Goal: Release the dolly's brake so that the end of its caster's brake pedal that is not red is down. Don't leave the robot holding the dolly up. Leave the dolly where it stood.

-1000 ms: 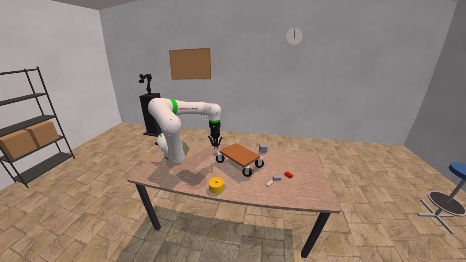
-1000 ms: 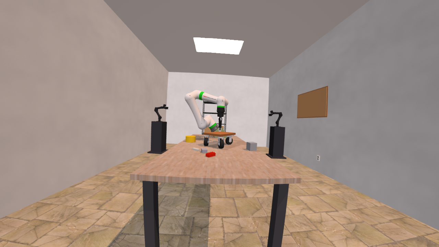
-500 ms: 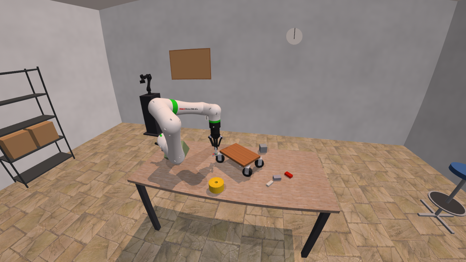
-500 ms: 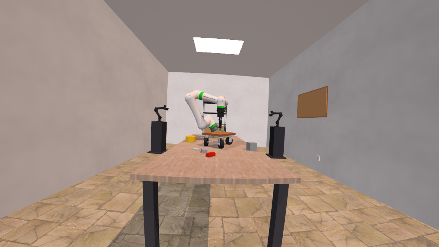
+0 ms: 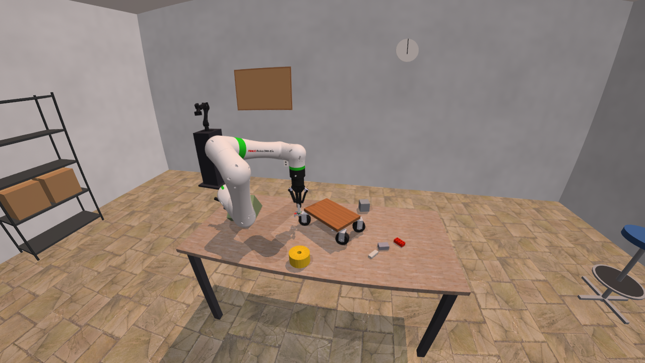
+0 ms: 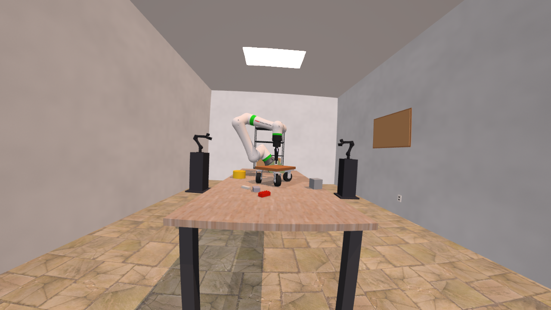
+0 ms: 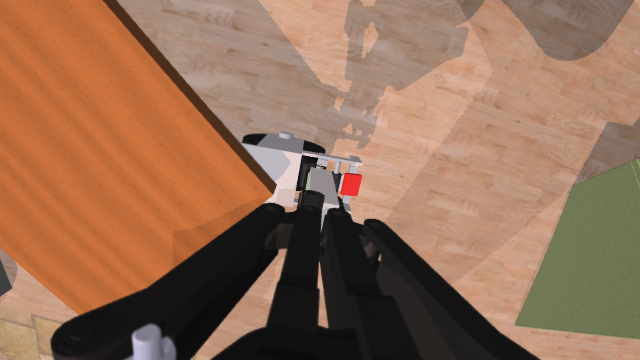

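The dolly [image 5: 332, 213] [image 6: 274, 168] [image 7: 90, 150] has an orange wooden deck on black casters and stands on the table [image 5: 405, 266] [image 6: 269, 212]. One corner caster [image 5: 304, 219] [image 7: 280, 145] carries the brake pedal [image 7: 322, 182], with its red end [image 7: 351, 184] pointing away from the deck. My gripper [image 5: 298, 210] [image 7: 317, 185] is shut and empty. It points straight down, with its fingertips on the grey part of the pedal beside the red end. The non-red end is hidden under the fingertips.
A yellow ring [image 5: 299, 256] [image 6: 239, 174] lies near the front edge. A grey cube [image 5: 364, 205] [image 6: 315, 183], a red brick [image 5: 399, 242] [image 6: 264, 193] and two small grey blocks [image 5: 382, 246] lie to the dolly's right. The robot's green base plate [image 7: 590, 260] is close by.
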You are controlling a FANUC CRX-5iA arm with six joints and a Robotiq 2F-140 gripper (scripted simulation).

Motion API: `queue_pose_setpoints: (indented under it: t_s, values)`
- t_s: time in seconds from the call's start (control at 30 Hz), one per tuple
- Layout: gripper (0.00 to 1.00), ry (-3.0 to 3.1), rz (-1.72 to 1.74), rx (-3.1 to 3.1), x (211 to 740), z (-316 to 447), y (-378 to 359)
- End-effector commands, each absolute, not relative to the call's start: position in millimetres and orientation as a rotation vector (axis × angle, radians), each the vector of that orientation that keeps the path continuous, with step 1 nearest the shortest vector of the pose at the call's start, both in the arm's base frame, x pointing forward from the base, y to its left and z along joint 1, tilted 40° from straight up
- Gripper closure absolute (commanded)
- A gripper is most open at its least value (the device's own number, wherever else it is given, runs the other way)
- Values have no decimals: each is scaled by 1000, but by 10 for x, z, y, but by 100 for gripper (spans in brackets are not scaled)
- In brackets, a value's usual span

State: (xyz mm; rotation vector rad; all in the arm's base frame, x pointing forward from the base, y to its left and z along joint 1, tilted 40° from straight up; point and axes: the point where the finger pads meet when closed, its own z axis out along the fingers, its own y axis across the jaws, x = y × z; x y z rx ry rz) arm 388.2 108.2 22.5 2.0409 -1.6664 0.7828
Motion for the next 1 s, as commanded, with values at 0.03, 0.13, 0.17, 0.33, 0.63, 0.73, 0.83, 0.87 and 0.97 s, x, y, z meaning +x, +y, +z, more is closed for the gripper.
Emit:
queue_pose_setpoints:
  t_s: [0.03,0.13,0.17,0.33,0.63,0.73,0.83,0.87,0.97]
  values:
    - [100,-1667,783,2041,3883,226,1084]
    - [100,-1667,783,2041,3883,226,1084]
    - [100,-1667,783,2041,3883,226,1084]
    - [100,-1667,783,2041,3883,226,1084]
    - [100,-1667,783,2041,3883,224,1083]
    - [100,-1667,783,2041,3885,218,1078]
    - [100,-1667,783,2041,3887,207,1069]
    - [100,-1667,783,2041,3888,203,1066]
    - [100,-1667,783,2041,3889,199,1062]
